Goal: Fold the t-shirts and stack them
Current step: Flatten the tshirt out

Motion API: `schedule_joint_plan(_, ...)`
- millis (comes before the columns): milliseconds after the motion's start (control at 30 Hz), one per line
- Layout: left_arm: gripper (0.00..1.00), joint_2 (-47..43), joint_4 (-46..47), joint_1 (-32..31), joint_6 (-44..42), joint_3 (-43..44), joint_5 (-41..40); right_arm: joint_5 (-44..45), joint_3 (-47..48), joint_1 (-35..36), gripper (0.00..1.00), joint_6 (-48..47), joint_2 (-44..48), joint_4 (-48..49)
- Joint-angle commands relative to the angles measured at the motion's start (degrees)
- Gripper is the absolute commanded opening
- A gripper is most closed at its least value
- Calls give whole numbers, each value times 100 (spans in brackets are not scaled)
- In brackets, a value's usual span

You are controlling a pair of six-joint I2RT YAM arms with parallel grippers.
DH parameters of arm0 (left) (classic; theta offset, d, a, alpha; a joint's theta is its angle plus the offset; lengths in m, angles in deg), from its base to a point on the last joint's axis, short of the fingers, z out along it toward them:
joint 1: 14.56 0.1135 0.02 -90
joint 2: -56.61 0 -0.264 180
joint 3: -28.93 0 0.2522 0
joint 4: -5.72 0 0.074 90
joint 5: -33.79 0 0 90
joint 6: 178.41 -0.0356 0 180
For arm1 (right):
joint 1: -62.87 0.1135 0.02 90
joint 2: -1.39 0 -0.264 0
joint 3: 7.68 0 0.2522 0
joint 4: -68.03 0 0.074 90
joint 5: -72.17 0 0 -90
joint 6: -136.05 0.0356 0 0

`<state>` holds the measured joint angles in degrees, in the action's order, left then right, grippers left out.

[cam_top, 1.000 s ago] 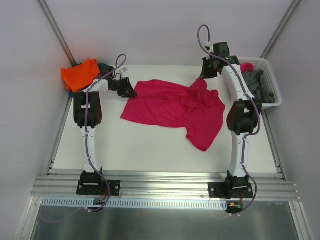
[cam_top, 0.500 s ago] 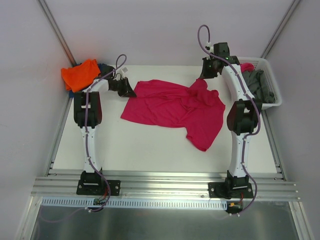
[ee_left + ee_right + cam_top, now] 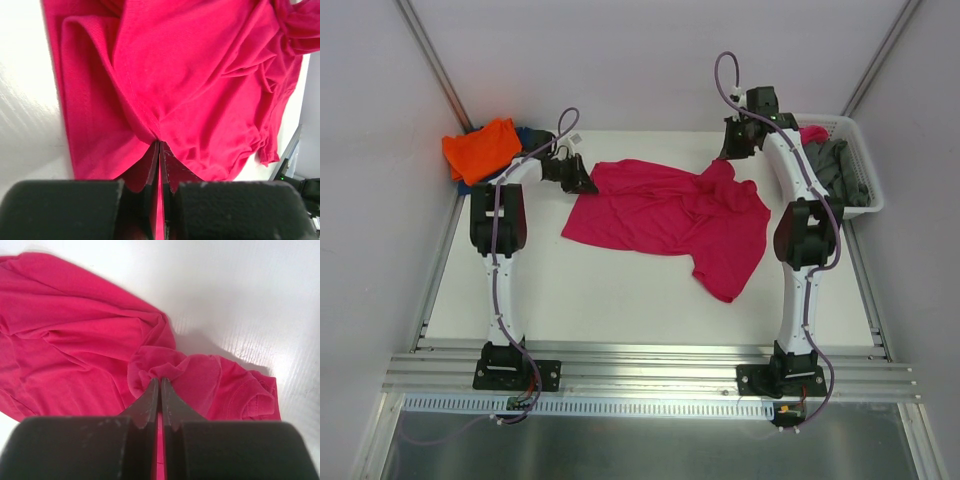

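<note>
A large magenta-pink t-shirt [image 3: 670, 215] lies crumpled on the white table, between the arms. My left gripper [image 3: 582, 180] is shut on a fold at the shirt's far left edge; the left wrist view shows the cloth [image 3: 165, 85] pinched at the fingertips [image 3: 159, 144]. My right gripper [image 3: 732, 150] is shut on a bunched fold at the shirt's far right corner; the right wrist view shows the cloth [image 3: 100, 345] gathered at the tips [image 3: 160, 381]. An orange t-shirt [image 3: 480, 148] lies on a dark blue one [image 3: 528, 134] at the far left.
A white lattice basket [image 3: 855, 165] at the far right holds grey cloth [image 3: 835, 165] and a bit of pink cloth [image 3: 813, 134]. The table's metal rail [image 3: 650, 365] runs along the near edge. Grey walls close in the back and sides.
My left gripper has moved slightly toward the back and right. The right arm has hardly moved.
</note>
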<state>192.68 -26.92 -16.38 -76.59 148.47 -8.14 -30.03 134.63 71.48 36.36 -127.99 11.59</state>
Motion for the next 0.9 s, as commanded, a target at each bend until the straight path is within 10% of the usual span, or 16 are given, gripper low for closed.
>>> schedule_joint_plan(0,0,-652,94,-2,128,-22,211,-45,-137,36,1,-50,273,-39)
schedule_joint_plan(467,0,-696,112,7,120,-84,255,-1029,-3098,906,3,679,1398,-180)
schedule_joint_plan(733,0,-678,138,16,181,-101,360,-653,-2880,1012,72,627,1592,-276)
schedule_joint_plan(867,0,-670,173,16,207,-119,378,-423,-2537,854,77,469,1513,-241)
